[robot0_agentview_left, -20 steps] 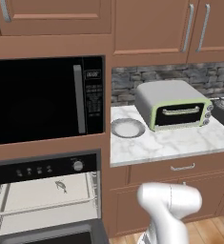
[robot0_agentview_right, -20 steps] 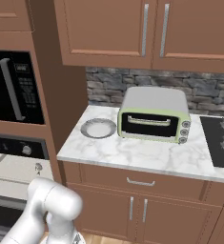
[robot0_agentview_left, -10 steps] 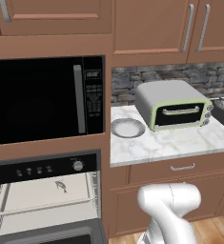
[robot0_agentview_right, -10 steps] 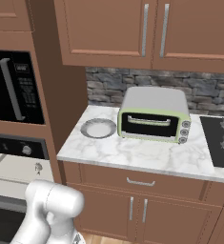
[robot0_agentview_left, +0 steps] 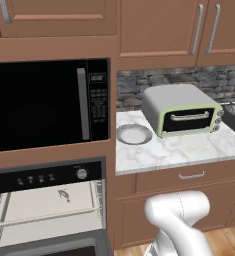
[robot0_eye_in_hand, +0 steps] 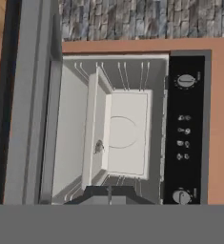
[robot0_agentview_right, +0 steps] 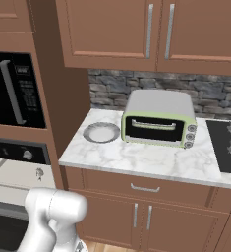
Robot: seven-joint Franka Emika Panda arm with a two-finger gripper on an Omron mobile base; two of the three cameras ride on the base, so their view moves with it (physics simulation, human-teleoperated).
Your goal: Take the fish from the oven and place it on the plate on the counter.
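One fish [robot0_agentview_left: 64,195] on oven [robot0_agentview_left: 49,176] tray; one plate [robot0_agentview_left: 134,134] on counter [robot0_agentview_left: 189,150].

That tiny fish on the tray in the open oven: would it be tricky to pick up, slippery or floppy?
The fish looks very small and thin against the cream tray, so it is probably light and easy to nudge aside. It lies flat on the tray, so rolling seems unlikely, but it offers little height to pinch. Whether it is stiff or slippery cannot be told.
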